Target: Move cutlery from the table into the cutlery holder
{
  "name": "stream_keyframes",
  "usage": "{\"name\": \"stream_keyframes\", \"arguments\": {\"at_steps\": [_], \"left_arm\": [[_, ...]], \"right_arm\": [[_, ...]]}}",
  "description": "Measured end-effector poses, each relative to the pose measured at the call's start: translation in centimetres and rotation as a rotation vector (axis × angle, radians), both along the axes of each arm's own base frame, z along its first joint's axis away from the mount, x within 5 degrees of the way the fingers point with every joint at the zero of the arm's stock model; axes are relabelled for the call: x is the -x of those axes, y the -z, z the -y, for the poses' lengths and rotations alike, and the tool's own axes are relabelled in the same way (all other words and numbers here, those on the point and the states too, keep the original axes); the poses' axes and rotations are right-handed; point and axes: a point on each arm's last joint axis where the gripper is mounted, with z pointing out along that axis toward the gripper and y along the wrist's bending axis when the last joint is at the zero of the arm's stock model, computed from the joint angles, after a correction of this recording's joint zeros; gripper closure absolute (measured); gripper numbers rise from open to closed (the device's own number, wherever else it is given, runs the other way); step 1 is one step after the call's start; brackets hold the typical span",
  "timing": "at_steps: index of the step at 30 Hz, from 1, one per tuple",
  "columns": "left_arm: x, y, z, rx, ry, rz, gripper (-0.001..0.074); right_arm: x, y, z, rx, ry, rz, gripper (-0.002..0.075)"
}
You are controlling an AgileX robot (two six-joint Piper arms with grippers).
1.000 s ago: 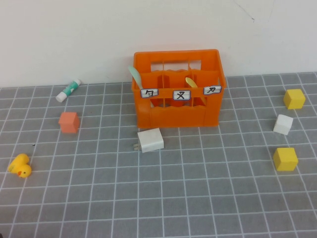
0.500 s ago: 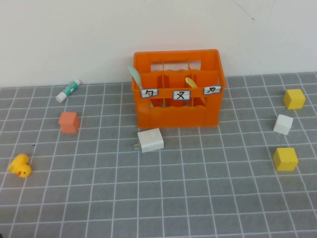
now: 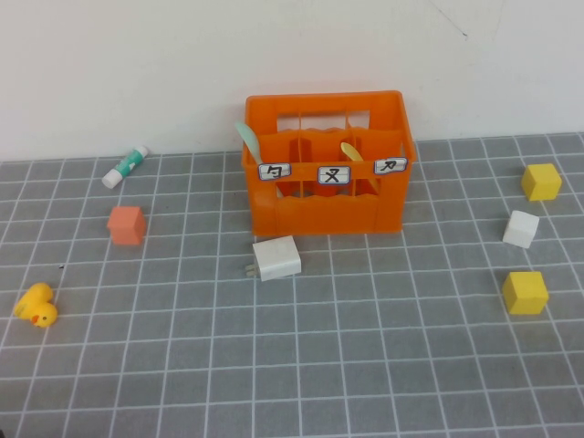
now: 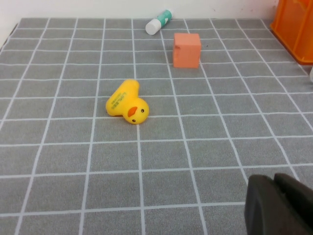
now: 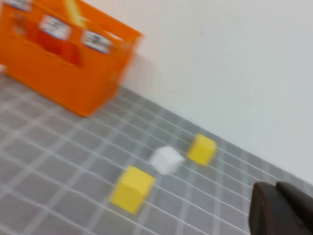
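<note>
- The left gripper (image 4: 279,205) appeared only as a dark shape at the edge of the left wrist view, low over the table (image 3: 301,365) on the robot's left; whether its fingers were apart or together could not be told.
- The right gripper (image 5: 281,208) appeared the same way in the right wrist view, on the robot's right side of the table; its fingers could not be told either.
- Neither gripper showed in the high view.
- Nearest on the left, a yellow duck (image 3: 36,306) lay on its side on the grey gridded table.
- On the right, a yellow cube (image 3: 525,292) sat nearest, a white cube (image 3: 521,228) just behind it, and a second yellow cube (image 3: 541,182) farther back.
- Near the middle, a white charger (image 3: 276,258) lay flat just in front of the crate.
- On the left, farther back than the duck, an orange cube (image 3: 126,224) stood alone.
- The orange crate (image 3: 328,214) stood upright toward the back of the table, with three white labels along its front.
- The green spoon (image 3: 247,139) stood tilted in the crate's left compartment, its end above the rim.
- The yellow knife (image 3: 351,151) leaned inside the crate toward its right side; which compartment held it could not be told.
- Farthest back on the left, a white-and-green tube (image 3: 126,166) lay by the wall (image 3: 137,64).
</note>
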Motion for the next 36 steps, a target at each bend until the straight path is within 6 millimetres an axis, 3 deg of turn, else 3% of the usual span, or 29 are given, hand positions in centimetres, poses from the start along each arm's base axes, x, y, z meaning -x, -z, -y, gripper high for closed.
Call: {"name": "stream_keyframes", "arguments": {"at_steps": [5, 10, 23, 27, 36], "left_arm": [[0.0, 0.0, 0.0, 0.000, 0.000, 0.000, 0.0736], [0.0, 0.0, 0.0, 0.000, 0.000, 0.000, 0.0736], [0.0, 0.0, 0.0, 0.000, 0.000, 0.000, 0.0736], [0.0, 0.0, 0.0, 0.002, -0.001, 0.000, 0.0736], [0.0, 0.0, 0.0, 0.002, -0.001, 0.000, 0.0736]], "right_arm": [[0.0, 2.4, 0.7, -0.011, 0.117, 0.057, 0.0727], [0.6, 1.8, 1.0, -0.024, 0.174, 0.159, 0.0727], [0.7, 1.6, 1.1, -0.066, 0.203, 0.187, 0.0727], [0.7, 2.1, 1.3, -0.137, 0.230, 0.122, 0.0727], [1.1, 5.0, 1.6, -0.237, 0.326, -0.203, 0.0727]]}}
